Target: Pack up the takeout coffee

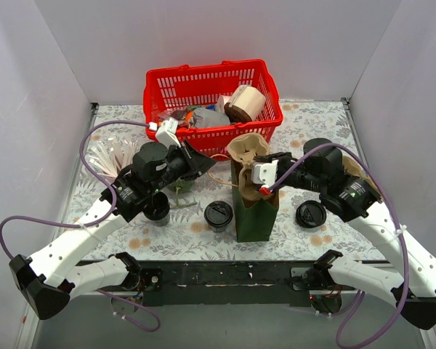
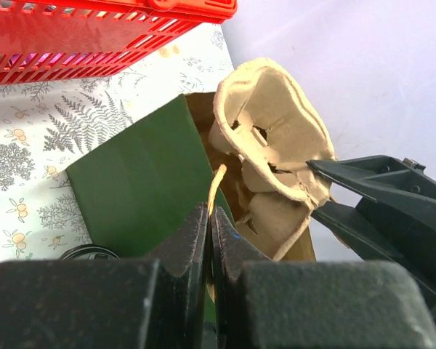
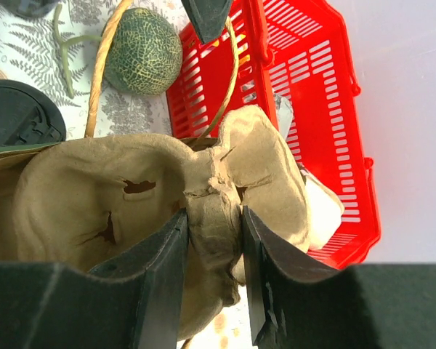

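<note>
A red basket [image 1: 203, 69] sits behind the green paper bag [image 1: 254, 218], whose mouth the cardboard cup tray [image 1: 247, 149] blocks; my right pincer [image 3: 214, 225] clamps its rim. The takeout coffee [image 1: 219, 215] stands just left of the bag. My left pincer [image 2: 211, 218] pinches the twine handle [image 2: 216, 185], fully closed.

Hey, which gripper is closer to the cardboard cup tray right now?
Right. The right gripper has its jaws clamped on the tray, which sticks out of the bag. The left gripper sits just beside the tray, pinching the bag's twine handle.
</note>
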Robot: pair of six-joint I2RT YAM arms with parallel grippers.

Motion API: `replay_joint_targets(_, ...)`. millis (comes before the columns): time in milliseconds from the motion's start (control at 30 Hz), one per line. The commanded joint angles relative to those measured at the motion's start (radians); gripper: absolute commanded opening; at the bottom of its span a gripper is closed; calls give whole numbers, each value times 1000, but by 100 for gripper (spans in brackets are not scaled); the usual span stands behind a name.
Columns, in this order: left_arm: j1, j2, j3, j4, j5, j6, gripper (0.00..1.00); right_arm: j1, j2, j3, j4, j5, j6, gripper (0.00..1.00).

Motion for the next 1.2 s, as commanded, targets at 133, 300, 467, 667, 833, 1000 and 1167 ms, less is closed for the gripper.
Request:
replay_joint_targets(133,-5,-5,10,2,-33,-20,0,13,-48,-24,-6,-24,179,41)
replay_joint_targets(300,-6,4,17,2,-24,-17,0,16,-7,-51,-15,108,237,42)
replay_joint_targets(467,-5,9,20,2,-19,-17,0,21,41,-19,-93,156,279,42)
replay_joint_targets(667,-6,9,27,2,-8,-5,0,25,90,-15,-112,185,331,45)
replay_joint_targets(833,-6,6,24,4,-10,-5,0,39,157,30,-181,240,388,35)
replay_joint_targets(1000,-6,18,27,5,-27,1,0,47,147,35,-195,185,409,33)
replay_joint_targets(1167,-6,30,21,2,-66,3,0,64,122,50,-236,120,443,25)
